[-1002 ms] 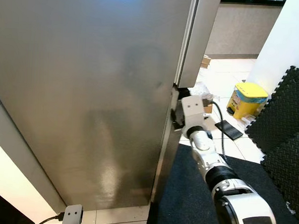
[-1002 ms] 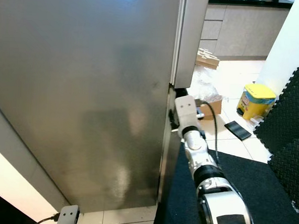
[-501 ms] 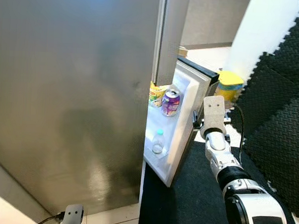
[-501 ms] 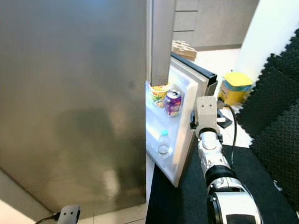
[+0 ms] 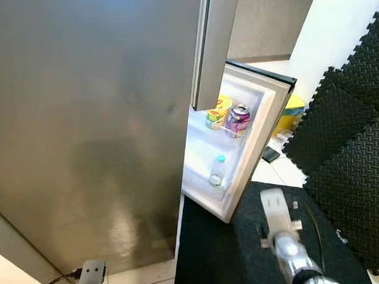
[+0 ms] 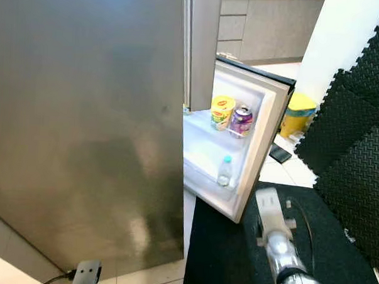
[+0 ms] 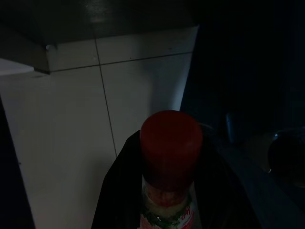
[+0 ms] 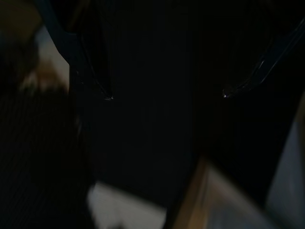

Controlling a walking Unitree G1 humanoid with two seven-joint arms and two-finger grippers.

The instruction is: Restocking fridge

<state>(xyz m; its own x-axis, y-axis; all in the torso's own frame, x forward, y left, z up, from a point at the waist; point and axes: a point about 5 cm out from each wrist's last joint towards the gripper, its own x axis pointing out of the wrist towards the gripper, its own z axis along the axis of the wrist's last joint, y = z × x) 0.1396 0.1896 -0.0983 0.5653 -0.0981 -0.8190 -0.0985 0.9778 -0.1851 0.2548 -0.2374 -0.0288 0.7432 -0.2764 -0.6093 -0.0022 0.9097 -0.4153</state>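
Note:
The steel fridge [image 5: 96, 113] fills the left, and its lower door [image 5: 265, 126] stands open to the right. The door shelves hold a yellow cup [image 5: 217, 112], a purple can [image 5: 237, 120] and, lower down, a small water bottle [image 5: 217, 171]. My right arm [image 5: 277, 218] hangs low in front of the door, off its edge. In the dark right wrist view my right gripper [image 8: 166, 95] is open with nothing between its fingers. My left gripper [image 7: 169, 138] is shut on a bottle with a red cap [image 7: 170, 143], above white floor tiles.
Black foam mats [image 5: 350, 143] line the right side. A dark mat [image 5: 228, 263] covers the floor under the door. A yellow bin [image 6: 298, 112] stands behind the door. The grey piece with a cable [image 5: 92, 271] in front of the fridge is part of my left gripper.
The lower fridge door has swung from shut to wide open. My right arm has come off the door's edge and dropped lower. The camera turned right.

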